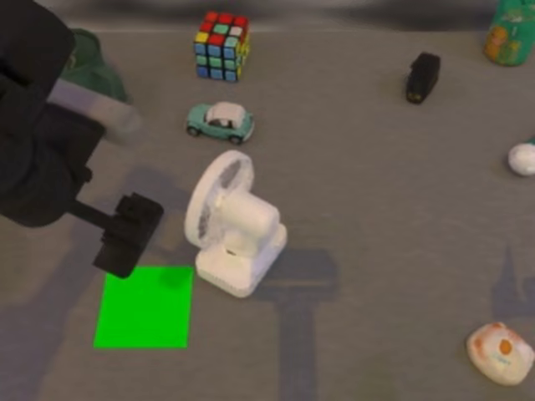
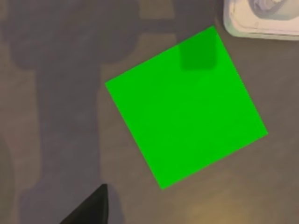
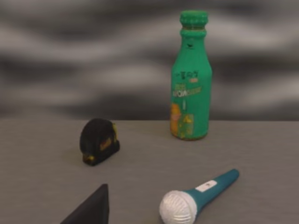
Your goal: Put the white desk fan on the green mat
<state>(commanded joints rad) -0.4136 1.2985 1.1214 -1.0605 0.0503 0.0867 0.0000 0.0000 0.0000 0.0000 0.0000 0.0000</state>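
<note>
The fan (image 1: 232,224) is seen standing upright on the table (image 1: 376,209), just beside the mat's (image 1: 144,307) upper right corner and not on it. It is all white: a round grille cage stands on edge on the side nearer the mat, a cylindrical motor housing juts from behind the cage away from the mat, and both are carried on a rounded rectangular base whose near corner lies close to the mat's edge, with contact between the two not discernible. In the left wrist view only a corner of that white base (image 2: 261,18) is shown, just off one corner of the mat (image 2: 187,107). The mat is a flat, bright green square, plain and unmarked, with a small darker shadow patch near the corner closest to the fan. The left gripper (image 1: 127,236) is held above the mat's upper left corner, on the side away from the fan, apart from the fan's cage; nothing is seen held in it, and whether its jaws are open or closed cannot be told. The right gripper is not seen in the top view; only a dark fingertip (image 3: 88,207) is shown in the right wrist view, and its jaw state cannot be told. Beyond the fan from the mat, a toy car (image 1: 221,121) is placed, and farther still a colour cube (image 1: 221,45). Well away from the fan toward the table's right, a tape measure (image 3: 98,141), a green bottle (image 3: 190,77) and a microphone (image 3: 196,198) are seen.
</note>
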